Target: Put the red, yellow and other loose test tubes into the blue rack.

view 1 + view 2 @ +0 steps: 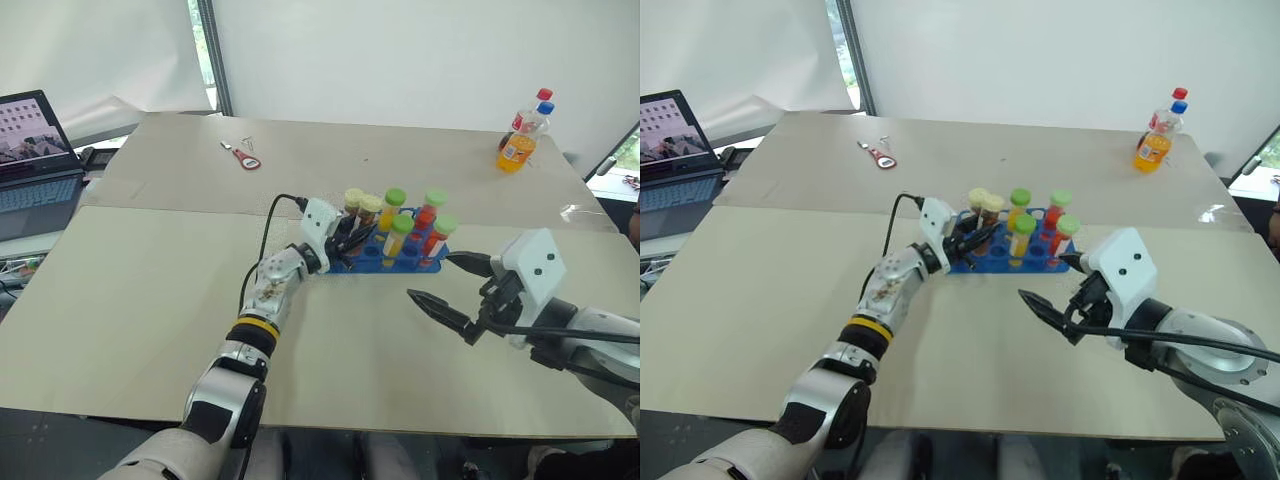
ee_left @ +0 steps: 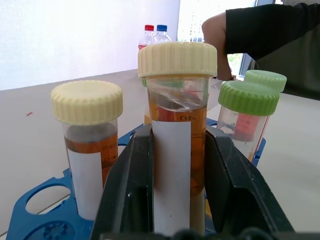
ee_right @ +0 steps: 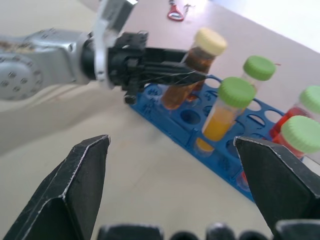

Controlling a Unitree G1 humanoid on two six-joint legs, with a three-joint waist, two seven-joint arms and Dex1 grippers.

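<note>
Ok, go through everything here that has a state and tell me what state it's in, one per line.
Left gripper: shut on the brown tube, cream cap on, at the blue rack.
Right gripper: open, empty.
Green-capped tubes: capped, upright in the rack.
Second cream-capped tube: capped, upright in the rack.
Orange drink bottle: capped, upright.
Laptop: open, screen on.

Rack [image 1: 352, 262]: blue. Tube caps: cream [image 2: 177, 58], pale green [image 2: 249, 96]. Tube contents: amber, yellow, red; white label strips. Counter [image 1: 150, 300]: beige. Gripper fingers [image 3: 82, 175]: black.
</note>
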